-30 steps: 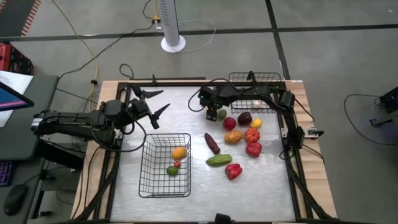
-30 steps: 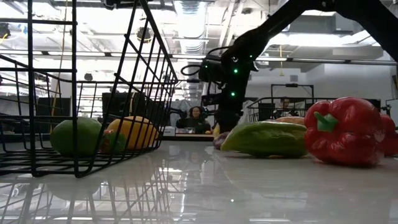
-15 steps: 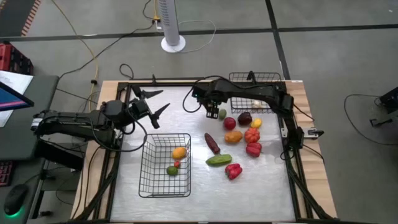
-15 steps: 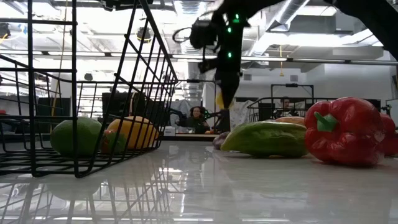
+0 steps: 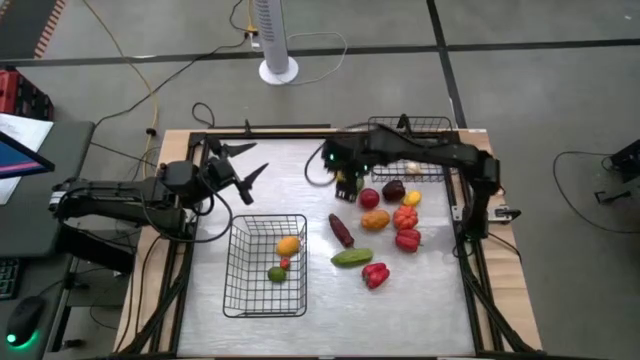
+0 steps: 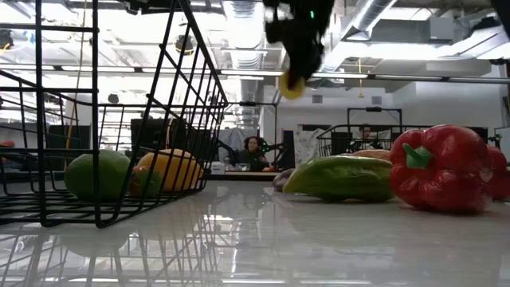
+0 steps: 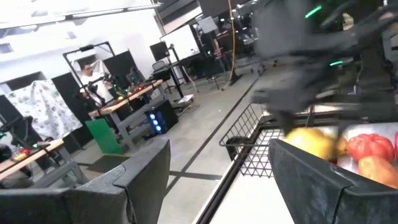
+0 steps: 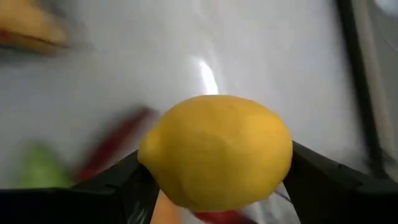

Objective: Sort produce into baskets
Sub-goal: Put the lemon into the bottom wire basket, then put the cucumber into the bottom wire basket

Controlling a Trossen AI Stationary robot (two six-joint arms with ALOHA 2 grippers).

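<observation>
My right gripper [image 5: 346,180] is shut on a yellow lemon [image 8: 214,152], well above the table; the lemon also shows in the low view [image 6: 292,84]. My left gripper [image 5: 240,172] is open and empty over the far left of the table. The near wire basket [image 5: 243,290] holds an orange [image 5: 288,245], a lime [image 5: 277,273] and a small red piece. The far wire basket [image 5: 385,127] stands at the back right. Loose produce lies between them: an eggplant [image 5: 342,230], a cucumber [image 5: 351,257] and red peppers [image 5: 376,274]. My right gripper pinches the lemon's two opposite sides [image 8: 152,171] between its two fingers [image 8: 317,180]. The fingers point down from above. The lemon hangs at the fingertips, lifted clear of the table.
A cluster of produce [image 5: 395,215] lies on the table just right of my right gripper. Bare table shows between my left gripper and the far basket and along the near edge. A black frame rail [image 5: 260,133] runs along the far edge.
My right gripper has risen up and sideways from the table with the lemon, which is now lifted clear and high above the other produce.
</observation>
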